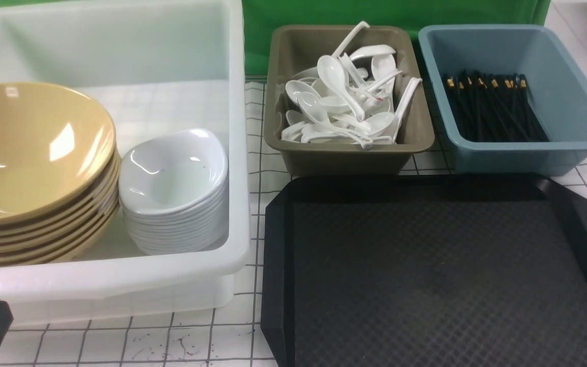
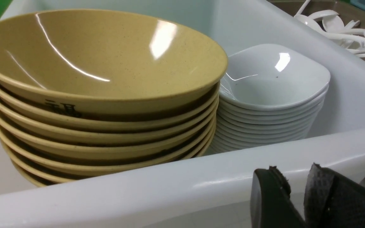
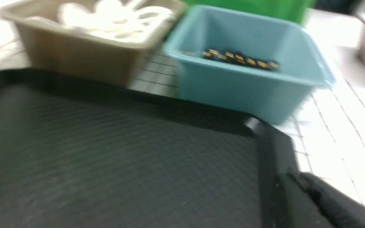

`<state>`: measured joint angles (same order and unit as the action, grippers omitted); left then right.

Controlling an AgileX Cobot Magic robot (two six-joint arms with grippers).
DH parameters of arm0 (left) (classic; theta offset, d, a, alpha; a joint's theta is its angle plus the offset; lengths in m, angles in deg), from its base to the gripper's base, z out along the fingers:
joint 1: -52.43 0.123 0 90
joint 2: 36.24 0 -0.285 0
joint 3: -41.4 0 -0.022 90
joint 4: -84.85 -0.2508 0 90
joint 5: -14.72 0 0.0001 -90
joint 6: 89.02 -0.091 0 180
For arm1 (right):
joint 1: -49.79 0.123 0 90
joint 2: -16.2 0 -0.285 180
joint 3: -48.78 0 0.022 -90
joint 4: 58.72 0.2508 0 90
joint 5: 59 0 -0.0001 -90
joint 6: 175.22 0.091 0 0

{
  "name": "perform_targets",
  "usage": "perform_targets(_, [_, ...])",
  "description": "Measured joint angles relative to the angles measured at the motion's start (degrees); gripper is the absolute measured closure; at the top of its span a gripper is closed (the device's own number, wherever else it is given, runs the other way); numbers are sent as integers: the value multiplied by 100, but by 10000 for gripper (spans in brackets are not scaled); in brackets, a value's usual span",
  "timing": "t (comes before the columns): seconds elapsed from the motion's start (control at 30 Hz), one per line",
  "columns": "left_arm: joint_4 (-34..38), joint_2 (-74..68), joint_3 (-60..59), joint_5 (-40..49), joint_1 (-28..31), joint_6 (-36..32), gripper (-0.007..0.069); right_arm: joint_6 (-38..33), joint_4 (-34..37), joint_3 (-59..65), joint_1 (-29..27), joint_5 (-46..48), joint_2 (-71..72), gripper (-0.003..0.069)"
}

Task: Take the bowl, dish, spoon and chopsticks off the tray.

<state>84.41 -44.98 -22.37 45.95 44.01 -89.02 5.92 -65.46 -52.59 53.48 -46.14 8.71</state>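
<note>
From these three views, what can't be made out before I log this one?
- Tray: near edge and right rim cut off by the front view's frame.
- Lower bowls in the stack: only rims show; bin wall hides the bottom ones.
- Spoons: blurred in the right wrist view.
- Right hand: two blurred fingers only, at the frame's corner.

We see a matt black tray with a diamond-textured face, glossy mustard bowls faintly speckled, and glossy white dishes and spoons. The white bin, olive tub and blue tub look like smooth plastic.
</note>
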Motion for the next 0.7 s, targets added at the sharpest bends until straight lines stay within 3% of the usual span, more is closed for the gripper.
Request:
perform_targets(0.17, [0, 0, 0, 0, 0, 0, 503, 209, 5, 3, -395, 93, 0, 616])
perform_targets(0.33, [0, 0, 0, 0, 0, 0, 503, 221, 5, 4, -414, 541, 0, 616])
perform_targets(0.7, [0, 0, 0, 0, 0, 0, 503, 233, 5, 4, -414, 558, 0, 613])
